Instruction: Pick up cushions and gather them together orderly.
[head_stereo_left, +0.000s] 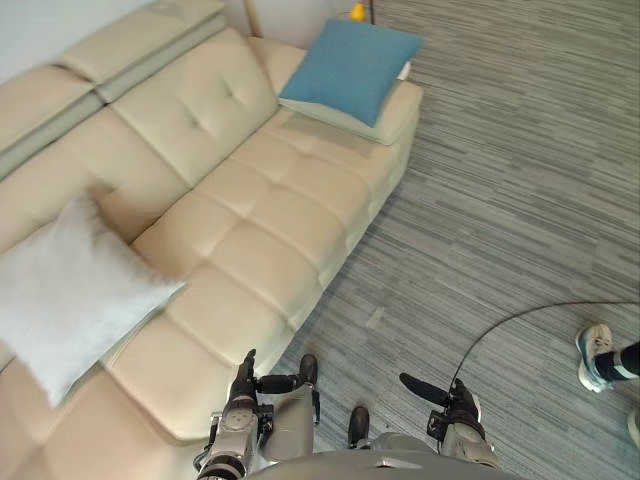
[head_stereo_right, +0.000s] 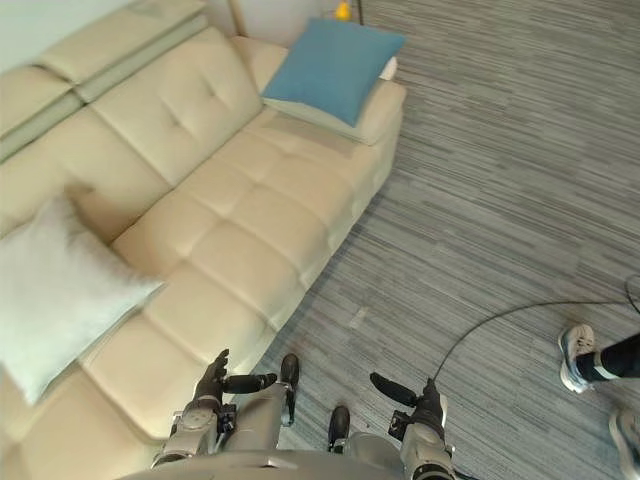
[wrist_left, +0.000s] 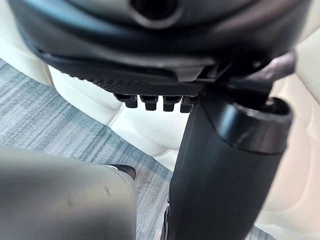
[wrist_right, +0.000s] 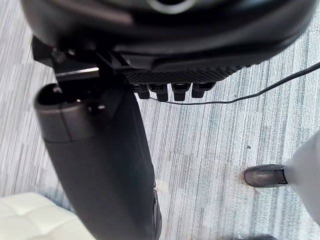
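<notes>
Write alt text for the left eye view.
Cream sofa with a blue cushion at its far end and a white cushion at the near end. The left hand and right hand hang open, empty; a person's shoe stands on grey carpet.

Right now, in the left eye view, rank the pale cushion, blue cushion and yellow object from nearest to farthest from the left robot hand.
From the left robot hand:
1. Pale cushion, near end of the sofa.
2. Blue cushion, far end.
3. Yellow object, beyond that end.
</notes>
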